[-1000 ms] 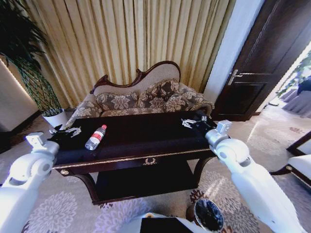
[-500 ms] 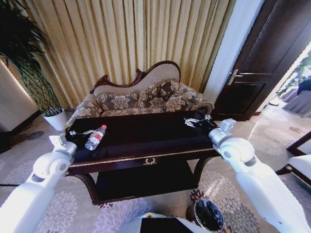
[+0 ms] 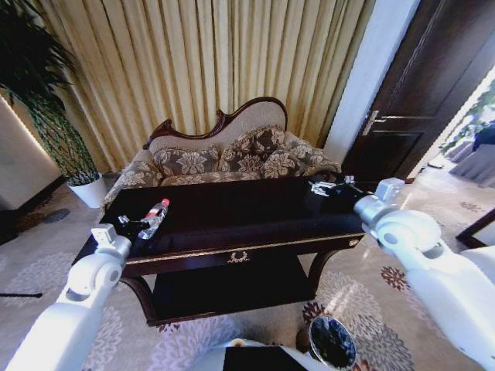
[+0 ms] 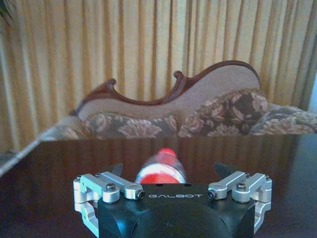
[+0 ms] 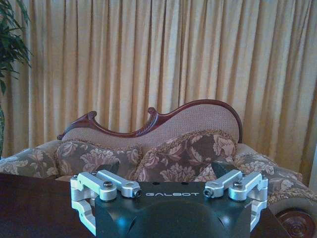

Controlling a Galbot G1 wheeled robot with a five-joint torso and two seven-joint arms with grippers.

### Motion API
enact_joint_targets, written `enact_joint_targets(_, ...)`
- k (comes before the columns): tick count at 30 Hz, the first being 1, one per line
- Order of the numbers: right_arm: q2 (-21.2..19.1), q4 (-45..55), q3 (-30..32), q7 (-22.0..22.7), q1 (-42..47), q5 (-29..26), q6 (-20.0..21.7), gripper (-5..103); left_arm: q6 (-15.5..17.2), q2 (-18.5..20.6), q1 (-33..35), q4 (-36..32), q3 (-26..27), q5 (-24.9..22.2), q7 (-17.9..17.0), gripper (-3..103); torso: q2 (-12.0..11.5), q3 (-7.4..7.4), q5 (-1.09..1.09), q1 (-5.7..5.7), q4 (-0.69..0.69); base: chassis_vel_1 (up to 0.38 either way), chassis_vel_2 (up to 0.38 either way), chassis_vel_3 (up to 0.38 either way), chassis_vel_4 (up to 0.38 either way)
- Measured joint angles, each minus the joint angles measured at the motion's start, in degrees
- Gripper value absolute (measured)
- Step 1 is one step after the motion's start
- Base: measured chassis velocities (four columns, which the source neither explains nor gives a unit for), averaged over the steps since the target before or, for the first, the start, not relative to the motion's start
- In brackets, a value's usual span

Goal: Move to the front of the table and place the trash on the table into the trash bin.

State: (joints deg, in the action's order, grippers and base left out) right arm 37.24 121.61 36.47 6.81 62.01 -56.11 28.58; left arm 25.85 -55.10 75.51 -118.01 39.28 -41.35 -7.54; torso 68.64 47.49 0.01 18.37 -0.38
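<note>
The robot stands before the desk, a long dark glossy one with a sofa and curtains behind it. The bottle, clear plastic with a red label, lies on its side on the left part of the desk top, its red cap pointing away from the robot.

The left pincer is low over the desk, just beside the bottle's near end. In the left wrist view the left pincer is spread wide, with the bottle lying between the two fingers, seen end-on. The fingers do not touch it; it is not yet grasped.

The right pincer hovers over the right far corner of the desk, well apart from the bottle. In the right wrist view the right pincer is also released and holds nothing. The bin stands on the carpet in front of the desk, on the right side, near the robot's base.

The bottle looks light, and it cannot be told whether any liquid is inside. Its wall is probably thin, so a hard squeeze may dent it, and the smooth round body can roll or slip on the glossy top when it is pushed from one side only. A good place to take hold seems the middle of the body, on the label, with the fingers across the long axis. The neck is narrower and would be easier to miss.
</note>
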Motion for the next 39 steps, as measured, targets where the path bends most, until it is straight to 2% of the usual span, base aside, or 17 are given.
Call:
enact_joint_targets(2,-0.1,0.3,0.0,0.0,0.0,-0.1,0.0,100,2.3,-0.2,-0.1,-1.1,-0.3,-2.7,-1.3,100,0.0,0.00,-0.01,0.00,0.00,0.000,0.000,0.000,0.000)
enact_joint_targets(3,-0.1,0.3,0.0,0.0,0.0,-0.1,0.0,100,2.3,-0.2,-0.1,-1.1,-0.3,-2.7,-1.3,100,0.0,0.00,-0.01,0.00,0.00,0.000,0.000,0.000,0.000)
enact_joint_targets(5,0.0,0.4,-0.2,0.0,0.0,-0.1,0.0,100,5.4,-0.2,-0.3,-2.4,-0.1,-5.9,-3.0,100,0.0,0.00,-0.01,0.00,0.01,0.000,0.000,0.000,0.000)
enact_joint_targets(6,0.0,0.4,-0.2,0.0,0.0,-0.1,0.0,100,5.4,-0.2,-0.3,-2.4,-0.1,-5.9,-3.0,100,0.0,0.00,-0.01,0.00,0.01,0.000,0.000,0.000,0.000)
enact_joint_targets(7,0.2,0.3,-0.5,0.0,-0.1,-0.1,0.0,100,8.1,0.1,-0.7,-3.1,0.4,-8.3,-4.8,100,0.0,0.00,0.00,0.00,0.00,0.000,0.000,0.000,0.000)
enact_joint_targets(8,0.2,0.3,-0.5,0.0,-0.1,-0.1,0.0,100,8.1,0.1,-0.7,-3.1,0.4,-8.3,-4.8,100,0.0,0.00,0.00,0.00,0.00,0.000,0.000,0.000,0.000)
enact_joint_targets(10,0.7,0.0,-0.9,0.0,-0.2,0.0,0.0,100,11.7,0.5,-0.8,-4.1,1.5,-11.0,-7.7,100,0.0,0.00,0.00,0.00,0.00,0.000,0.000,0.000,0.000)
enact_joint_targets(11,0.7,0.0,-0.9,0.0,-0.2,0.0,0.0,100,11.7,0.5,-0.8,-4.1,1.5,-11.0,-7.7,100,0.0,0.00,0.00,0.00,0.00,0.000,0.000,0.000,0.000)
enact_joint_targets(14,1.5,-0.5,-2.4,0.0,-1.1,0.3,-0.1,100,14.7,1.3,-0.2,-5.0,3.2,-11.6,-9.7,100,0.0,0.00,-0.01,0.00,0.01,0.000,0.000,0.000,0.000)
enact_joint_targets(21,2.9,-0.4,-4.0,0.0,-1.4,0.5,-0.1,100,15.3,1.9,0.6,-4.8,4.3,-11.4,-11.3,100,0.0,0.00,-0.01,0.00,0.01,0.000,0.000,0.000,0.000)
enact_joint_targets(39,3.7,-0.4,-3.6,0.0,-0.9,1.4,-0.3,100,15.1,3.2,-0.3,-3.2,3.8,-11.7,-10.8,100,0.0,0.00,-0.01,0.00,0.00,0.000,0.000,0.000,0.000)
